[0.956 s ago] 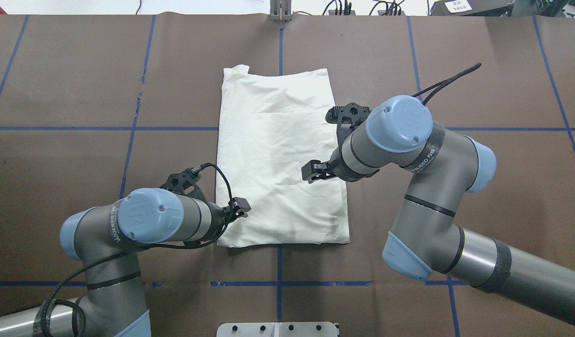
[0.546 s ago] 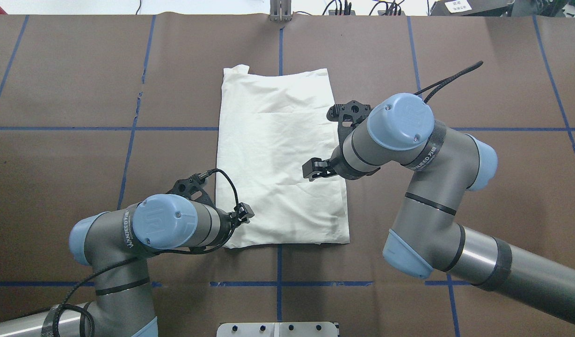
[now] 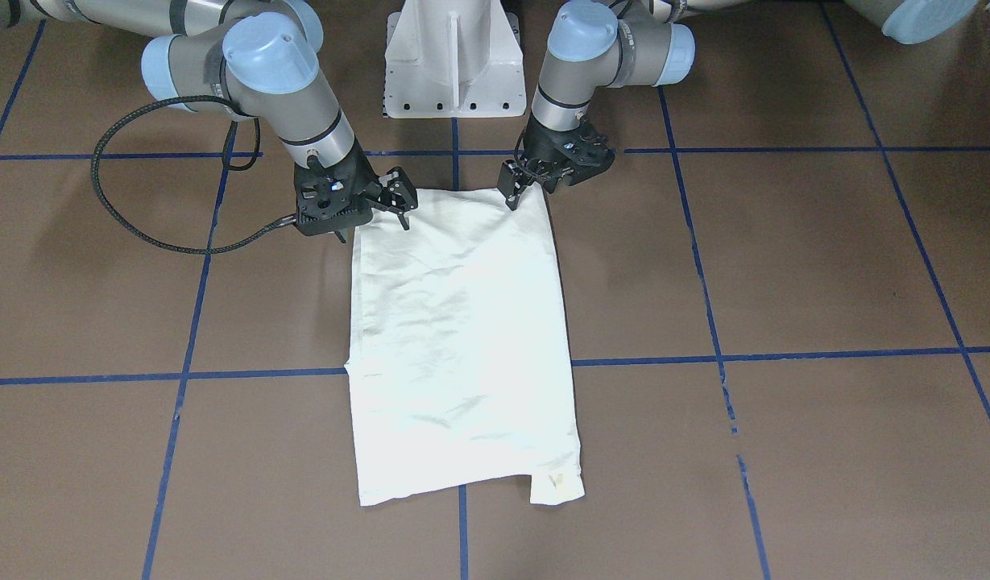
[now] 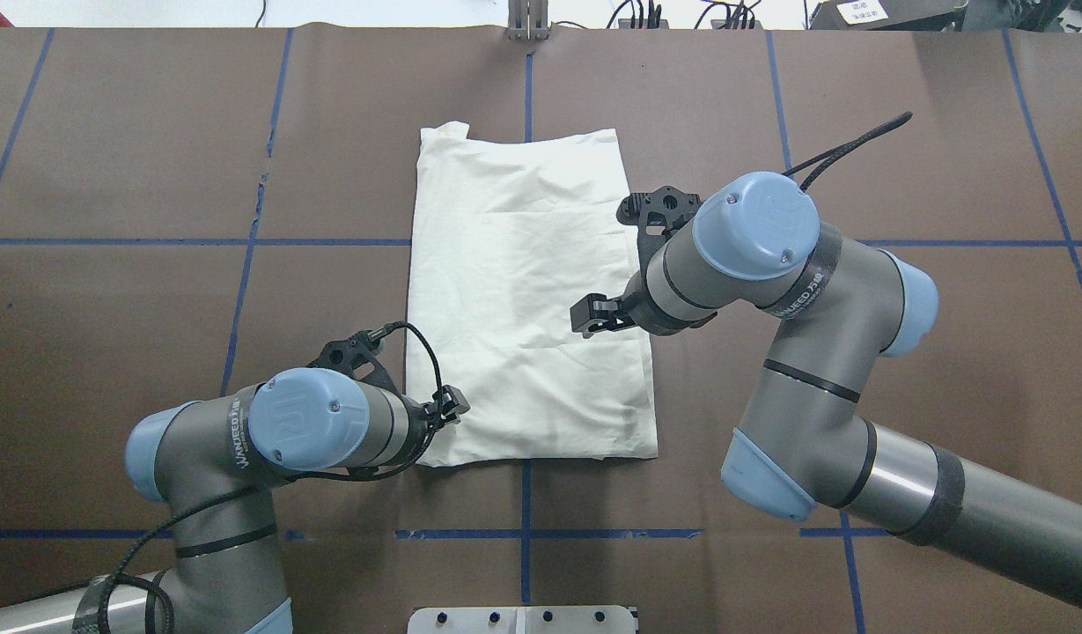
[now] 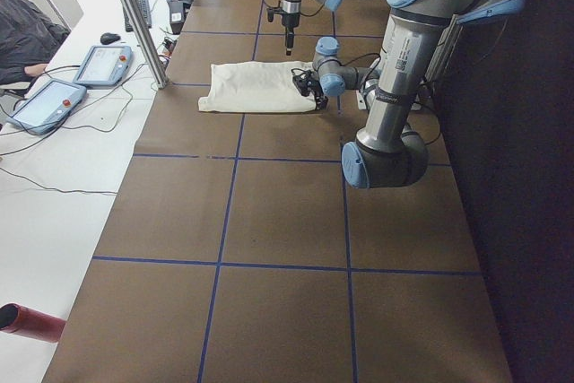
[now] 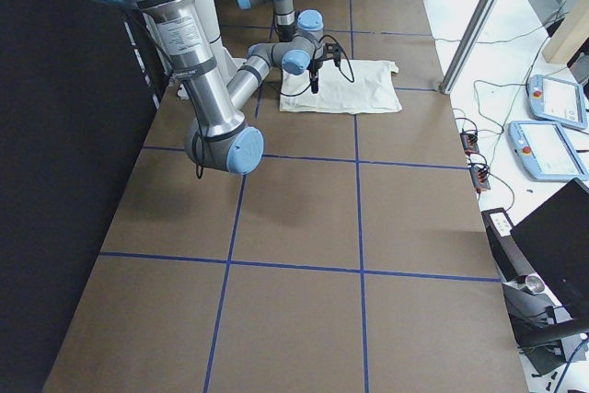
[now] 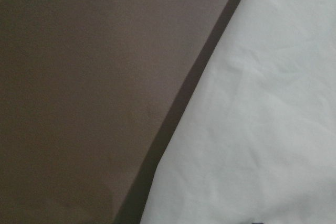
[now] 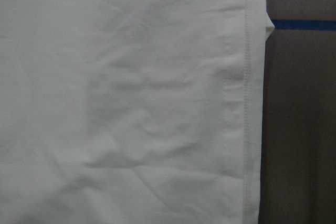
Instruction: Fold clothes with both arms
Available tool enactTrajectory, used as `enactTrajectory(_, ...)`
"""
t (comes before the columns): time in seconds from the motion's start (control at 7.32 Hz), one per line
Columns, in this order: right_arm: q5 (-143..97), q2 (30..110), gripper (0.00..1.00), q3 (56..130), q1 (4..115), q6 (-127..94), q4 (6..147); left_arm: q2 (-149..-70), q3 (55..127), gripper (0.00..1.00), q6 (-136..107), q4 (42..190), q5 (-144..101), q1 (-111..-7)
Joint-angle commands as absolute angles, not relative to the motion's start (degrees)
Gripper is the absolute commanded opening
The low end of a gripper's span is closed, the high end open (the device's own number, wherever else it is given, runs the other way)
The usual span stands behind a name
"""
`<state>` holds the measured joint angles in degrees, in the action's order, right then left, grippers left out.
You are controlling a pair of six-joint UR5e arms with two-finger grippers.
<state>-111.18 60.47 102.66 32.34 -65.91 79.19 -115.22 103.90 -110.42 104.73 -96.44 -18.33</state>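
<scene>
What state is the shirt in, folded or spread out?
Folded: the shirt lies as a narrow white rectangle, no sleeves spread out, no print showing.

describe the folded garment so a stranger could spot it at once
On the brown table ruled with blue tape lines, look at the middle, between the robot's grey left arm and right arm. There lies a cream-white cloth folded into a long rectangle, a small flap poking from one far corner. It is the only pale, soft thing there.
</scene>
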Motion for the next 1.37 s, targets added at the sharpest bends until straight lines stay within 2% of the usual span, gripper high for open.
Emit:
enactTrajectory(0.0,-111.2,60.6,1.0,102.6,32.3,-65.9,79.2,-115.3,103.8,0.56,-110.6,104.6,-96.4,-18.2)
enactTrajectory(0.14,-111.2,60.6,1.0,102.7,32.3,-65.9,79.2,-115.1,103.7,0.24,-110.4,104.6,-96.4,-18.2)
enactTrajectory(0.27,-111.2,60.6,1.0,102.7,32.3,-65.8,79.2,-115.0,103.4,0.08,-110.4,104.6,-96.2,-18.1)
enactTrajectory(0.41,-111.2,60.6,1.0,102.7,32.3,-65.9,79.2,-115.0,103.5,0.0,-110.3,104.6,-96.2,-17.6)
enactTrajectory(0.82,-111.2,60.6,1.0,102.7,32.2,-68.4,79.2,-115.0,109.0,0.0,-106.9,100.8,-96.9,-17.6)
enactTrajectory(0.96,-111.1,60.4,1.0,102.9,31.2,-75.4,79.0,-115.0,111.4,0.0,-104.5,99.3,-96.9,-17.7)
enactTrajectory(1.23,-106.6,60.7,1.0,103.3,26.3,-93.5,77.0,-115.1,110.8,0.0,-102.1,99.6,-96.9,-17.5)
